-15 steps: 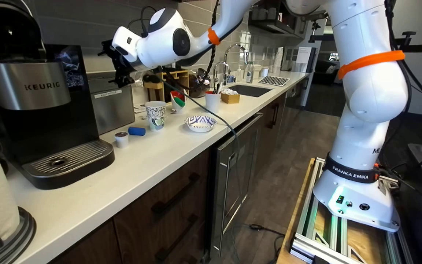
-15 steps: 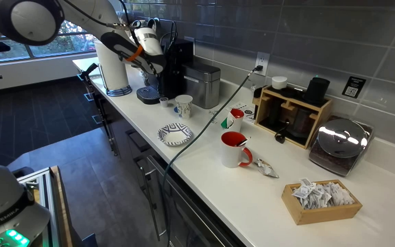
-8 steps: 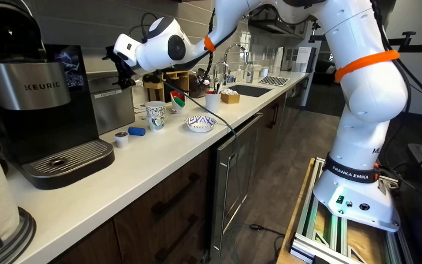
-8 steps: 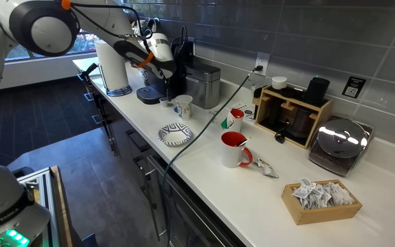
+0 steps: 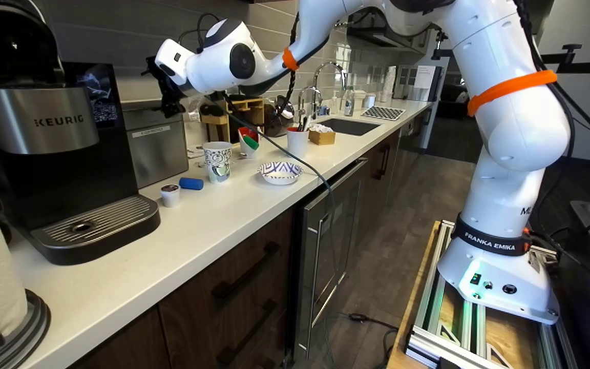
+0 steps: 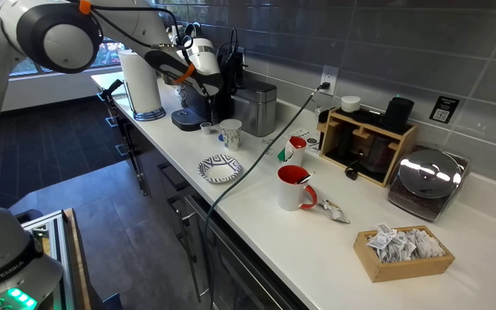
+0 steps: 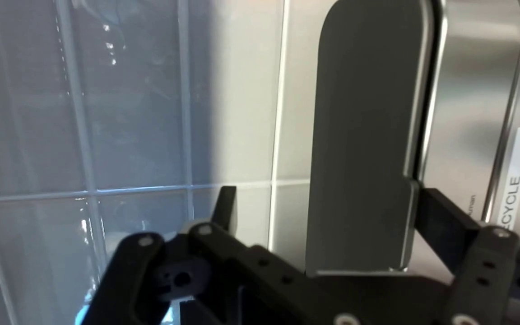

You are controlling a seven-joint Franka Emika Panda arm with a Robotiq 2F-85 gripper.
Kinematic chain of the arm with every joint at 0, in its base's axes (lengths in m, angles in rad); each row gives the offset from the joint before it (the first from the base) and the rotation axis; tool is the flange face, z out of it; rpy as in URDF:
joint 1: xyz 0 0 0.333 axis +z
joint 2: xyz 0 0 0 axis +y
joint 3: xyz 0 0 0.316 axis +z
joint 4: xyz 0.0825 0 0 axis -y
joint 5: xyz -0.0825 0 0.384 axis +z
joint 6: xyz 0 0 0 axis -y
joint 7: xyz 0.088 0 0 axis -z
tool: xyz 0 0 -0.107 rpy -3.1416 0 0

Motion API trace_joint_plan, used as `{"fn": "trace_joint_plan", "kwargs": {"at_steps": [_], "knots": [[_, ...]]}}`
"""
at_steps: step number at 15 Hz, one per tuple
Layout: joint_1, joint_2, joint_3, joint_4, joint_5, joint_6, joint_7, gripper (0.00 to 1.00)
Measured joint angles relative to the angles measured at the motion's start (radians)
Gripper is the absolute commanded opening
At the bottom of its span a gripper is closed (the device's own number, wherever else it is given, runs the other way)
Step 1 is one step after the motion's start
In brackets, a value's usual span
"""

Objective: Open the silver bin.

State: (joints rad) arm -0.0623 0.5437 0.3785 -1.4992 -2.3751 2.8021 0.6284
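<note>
The silver bin [image 5: 159,154] stands upright on the counter beside the coffee machine; it also shows in an exterior view [image 6: 263,112]. Its dark lid [image 7: 364,135] looks down flat on the body. In the wrist view the bin's brushed front [image 7: 472,81] carries a white label. My gripper [image 7: 330,203] is open and empty, fingers spread wide. One finger is at the lid's front edge, by a tab; I cannot tell if it touches. The other finger is over the wall side, past the lid. In an exterior view the gripper [image 5: 173,105] is just above the bin.
The black-and-silver Keurig machine [image 5: 64,123] stands right beside the bin. A paper cup [image 5: 218,161], a coffee pod [image 5: 170,195] and a blue cylinder [image 5: 191,183] are in front. A bowl [image 6: 219,168] and a cable [image 6: 252,168] lie farther along. The tiled wall [image 7: 129,135] is behind.
The arm has moved toward the wall and the bin. The gripper dipped slightly, then rose a little, and its tilt changed. The bin and other objects have not moved.
</note>
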Motion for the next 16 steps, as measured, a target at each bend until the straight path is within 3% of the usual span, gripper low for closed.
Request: {"fn": "trace_joint_plan", "kwargs": {"at_steps": [8, 16], "knots": [[-0.002, -0.003, 0.0, 0.03, 0.008, -0.008, 0.013, 1.0], [0.029, 0.011, 0.005, 0.115, 0.069, -0.114, -0.002, 1.0]]}}
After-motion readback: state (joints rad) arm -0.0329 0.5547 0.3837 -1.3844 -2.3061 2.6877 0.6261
